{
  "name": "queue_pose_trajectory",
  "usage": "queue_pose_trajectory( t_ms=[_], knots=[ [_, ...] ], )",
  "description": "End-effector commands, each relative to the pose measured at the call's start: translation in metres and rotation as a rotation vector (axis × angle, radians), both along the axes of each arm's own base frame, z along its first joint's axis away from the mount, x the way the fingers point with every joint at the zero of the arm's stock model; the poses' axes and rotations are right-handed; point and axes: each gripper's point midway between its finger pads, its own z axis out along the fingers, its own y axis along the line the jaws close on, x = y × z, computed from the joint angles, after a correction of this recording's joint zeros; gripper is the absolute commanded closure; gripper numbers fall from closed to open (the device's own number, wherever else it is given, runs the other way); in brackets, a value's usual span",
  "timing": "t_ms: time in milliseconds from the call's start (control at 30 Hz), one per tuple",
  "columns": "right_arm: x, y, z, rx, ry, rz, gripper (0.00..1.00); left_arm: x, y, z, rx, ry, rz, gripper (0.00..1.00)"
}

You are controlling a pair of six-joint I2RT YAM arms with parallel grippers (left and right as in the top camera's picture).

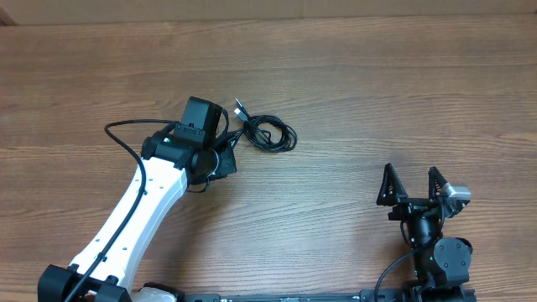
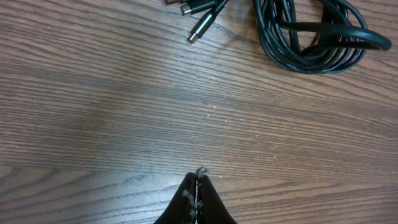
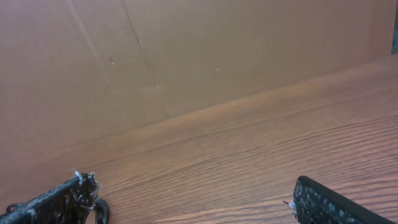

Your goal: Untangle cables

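**ITEM 1: cables** (image 1: 267,132). Thin blk cords in 1 loose coiled bundle, flat on wood counter (image 1: 377,75). Plug ends (image 2: 200,28) stick out at bundle's upper-left side (overhead view); at least 1 is silver-tipped. No. of separate cords: can't tell.

**ITEM 2: left end effector** (image 2: 198,186). Fingers pressed together, nothing betw. them. Sits just beside bundle, on its left in overhead view. Wrist view shows bare wood betw. tips & cords, so no contact.

**ITEM 3: left arm** (image 1: 143,201). White shell, 1 blk wire along it. Runs in from lower left of bundle.

**ITEM 4: right end effector** (image 1: 410,172). 2 fingers spread wide apart, empty. Well apart from bundle, to its lower right.

**ITEM 5: brown panel** (image 3: 186,56). Seen in right wrist view, upright behind counter's far edge.
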Motion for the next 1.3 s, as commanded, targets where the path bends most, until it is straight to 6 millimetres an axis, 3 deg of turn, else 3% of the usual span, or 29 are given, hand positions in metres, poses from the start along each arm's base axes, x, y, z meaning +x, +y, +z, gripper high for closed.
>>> queue_pose_trajectory(
  t_ms=[0, 67, 133, 167, 633, 833, 1100, 1267],
  knots=[
    [0.0, 0.001, -0.002, -0.008, -0.003, 0.006, 0.0, -0.002, 0.001, -0.004, 0.008, 0.011, 0.002, 0.9],
    [0.0, 0.001, -0.002, -0.008, -0.003, 0.006, 0.0, -0.002, 0.001, -0.004, 0.008, 0.011, 0.002, 0.54],
    [0.0, 0.001, -0.002, -0.008, -0.003, 0.006, 0.0, -0.002, 0.001, -0.004, 0.009, 0.011, 0.002, 0.1],
    [0.0, 0.001, -0.002, -0.008, -0.003, 0.006, 0.0, -0.002, 0.001, -0.004, 0.008, 0.01, 0.002, 0.0],
    [0.0, 0.001, -0.002, -0.008, -0.003, 0.006, 0.0, 0.002, 0.006, -0.009, 0.04, 0.004, 0.012, 0.0],
    [0.0, 0.001, -0.002, -0.008, -0.003, 0.006, 0.0, 0.011, -0.003, -0.034, 0.022, 0.051, 0.002, 0.14],
    [0.0, 0.001, -0.002, -0.008, -0.003, 0.006, 0.0, 0.011, -0.003, -0.063, 0.047, 0.123, -0.009, 0.02],
    [0.0, 0.001, -0.002, -0.008, -0.003, 0.006, 0.0, 0.01, -0.003, -0.078, 0.062, 0.16, -0.018, 0.0]
  ],
)
